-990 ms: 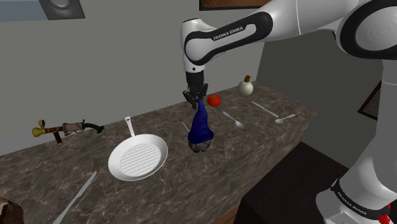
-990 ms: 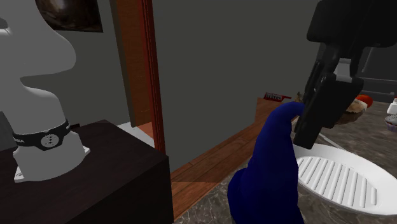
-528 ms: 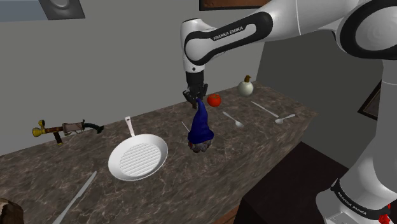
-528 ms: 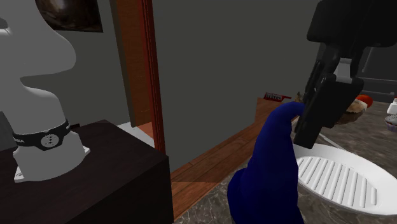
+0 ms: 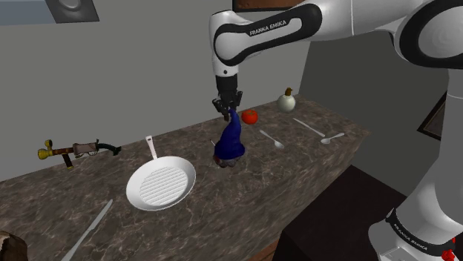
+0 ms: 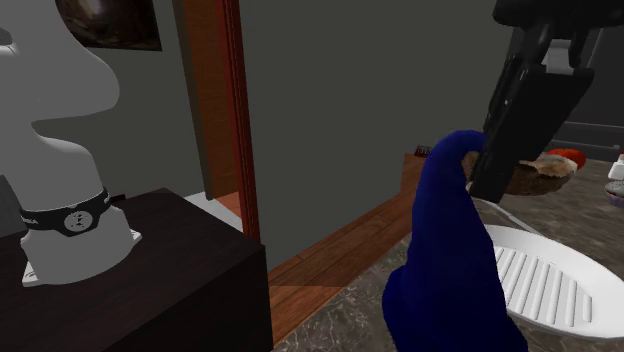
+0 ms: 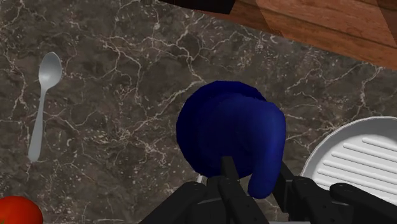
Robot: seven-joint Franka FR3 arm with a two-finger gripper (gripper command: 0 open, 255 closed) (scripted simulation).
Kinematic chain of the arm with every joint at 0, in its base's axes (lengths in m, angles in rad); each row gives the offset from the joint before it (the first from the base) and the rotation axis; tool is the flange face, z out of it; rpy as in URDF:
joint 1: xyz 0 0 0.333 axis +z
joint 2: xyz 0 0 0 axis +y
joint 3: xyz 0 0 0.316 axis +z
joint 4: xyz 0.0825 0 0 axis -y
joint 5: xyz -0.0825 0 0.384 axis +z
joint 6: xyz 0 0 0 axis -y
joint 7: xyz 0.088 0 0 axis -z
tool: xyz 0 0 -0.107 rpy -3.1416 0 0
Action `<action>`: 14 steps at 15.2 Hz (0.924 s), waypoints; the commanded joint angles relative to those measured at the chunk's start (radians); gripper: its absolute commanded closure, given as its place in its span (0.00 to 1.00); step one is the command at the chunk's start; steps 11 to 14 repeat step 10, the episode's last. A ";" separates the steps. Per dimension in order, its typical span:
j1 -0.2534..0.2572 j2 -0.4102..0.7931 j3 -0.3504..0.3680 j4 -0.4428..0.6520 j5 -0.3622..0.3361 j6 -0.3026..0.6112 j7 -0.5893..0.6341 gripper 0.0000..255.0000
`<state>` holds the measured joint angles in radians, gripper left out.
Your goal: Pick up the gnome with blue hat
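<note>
The gnome point(image 5: 229, 141) has a tall dark blue pointed hat point(image 6: 450, 262) over a small grey body. My gripper point(image 5: 228, 110) is shut on the tip of the hat from above, near the middle of the marble counter point(image 5: 297, 167). The gnome hangs slightly tilted under the fingers, and its base looks just off the counter. In the wrist view the hat point(image 7: 229, 130) bulges out in front of the gripper point(image 7: 256, 183), its tip clasped between the two black fingers. The gnome's body is hidden under the hat there.
A white ridged pan point(image 5: 159, 185) lies to the shoulder view's left of the gnome. A red tomato point(image 5: 250, 116), two spoons point(image 5: 272, 139) point(image 5: 319, 133) and a pale round bottle point(image 5: 287, 100) lie to its right. A toy pistol point(image 5: 78, 150) and a long blade point(image 5: 87, 228) lie far left.
The arm has risen with the hat tip still clasped. The gnome has come up with it and now hangs slightly tilted; before, it stood upright on the counter.
</note>
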<state>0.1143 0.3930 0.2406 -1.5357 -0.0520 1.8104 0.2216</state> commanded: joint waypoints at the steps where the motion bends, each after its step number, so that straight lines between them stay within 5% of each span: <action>1: -0.001 -0.009 0.001 0.021 0.002 -0.027 -0.001 1.00; 14: 0.002 -0.018 0.003 0.104 0.005 -0.119 -0.001 1.00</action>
